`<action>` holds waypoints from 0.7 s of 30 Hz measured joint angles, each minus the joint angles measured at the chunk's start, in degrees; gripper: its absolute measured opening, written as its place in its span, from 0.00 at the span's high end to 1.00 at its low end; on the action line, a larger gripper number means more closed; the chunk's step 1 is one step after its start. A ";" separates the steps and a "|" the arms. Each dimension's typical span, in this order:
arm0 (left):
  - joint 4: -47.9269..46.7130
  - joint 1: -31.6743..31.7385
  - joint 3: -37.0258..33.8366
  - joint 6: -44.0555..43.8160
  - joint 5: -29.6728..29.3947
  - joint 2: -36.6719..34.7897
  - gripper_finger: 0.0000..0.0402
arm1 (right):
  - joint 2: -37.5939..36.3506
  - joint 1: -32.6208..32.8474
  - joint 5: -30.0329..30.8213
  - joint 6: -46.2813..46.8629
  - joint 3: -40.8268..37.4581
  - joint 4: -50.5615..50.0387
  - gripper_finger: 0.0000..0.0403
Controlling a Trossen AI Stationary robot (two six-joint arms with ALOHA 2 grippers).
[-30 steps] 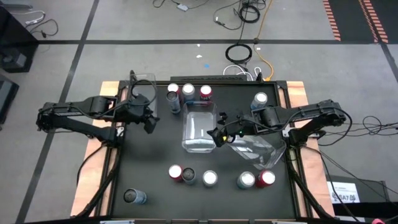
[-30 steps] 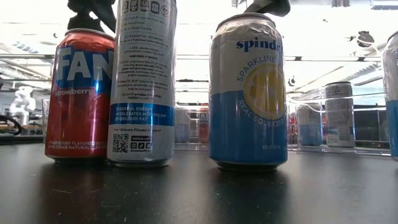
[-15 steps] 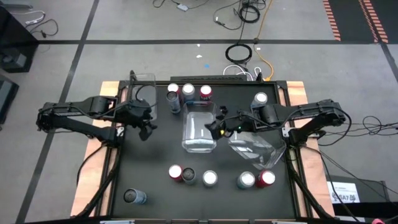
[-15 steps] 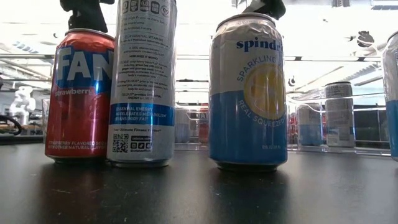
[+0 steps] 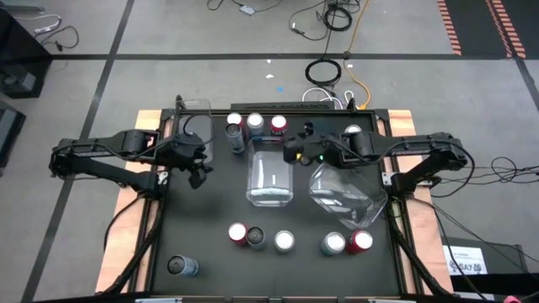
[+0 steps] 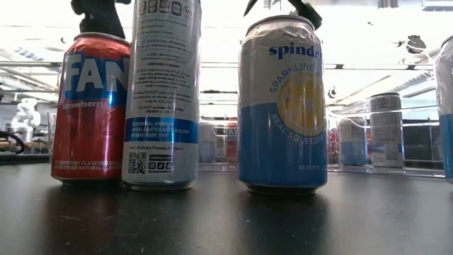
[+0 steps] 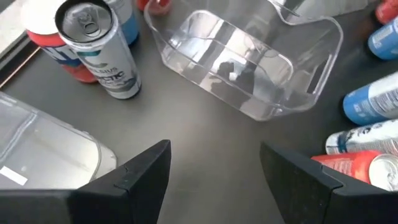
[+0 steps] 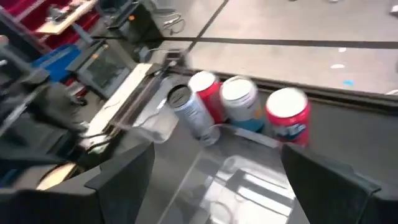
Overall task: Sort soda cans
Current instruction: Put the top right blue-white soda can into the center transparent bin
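The right gripper (image 5: pixel 295 148) hangs wide open and empty over the far end of the middle bin (image 5: pixel 269 172). Just beyond it stand four cans (image 5: pixel 255 124) in a cluster. The left gripper (image 5: pixel 200 167), also open and empty, hovers over bare worktop (image 5: pixel 210 210); those cans stand just ahead of it.
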 joint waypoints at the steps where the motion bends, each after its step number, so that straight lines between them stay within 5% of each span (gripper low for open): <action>1: 0.00 0.26 0.00 -0.02 0.00 0.00 0.36 | 0.00 -1.20 -0.94 -0.86 0.00 -0.43 0.14; 16: 0.01 4.42 0.00 -6.23 0.20 0.00 0.36 | 0.15 -26.77 -28.60 -21.92 2.72 -6.89 0.14; 21: 0.00 5.37 0.00 -7.66 0.15 0.00 0.36 | 0.05 -34.57 -26.74 -30.33 11.30 -19.41 0.14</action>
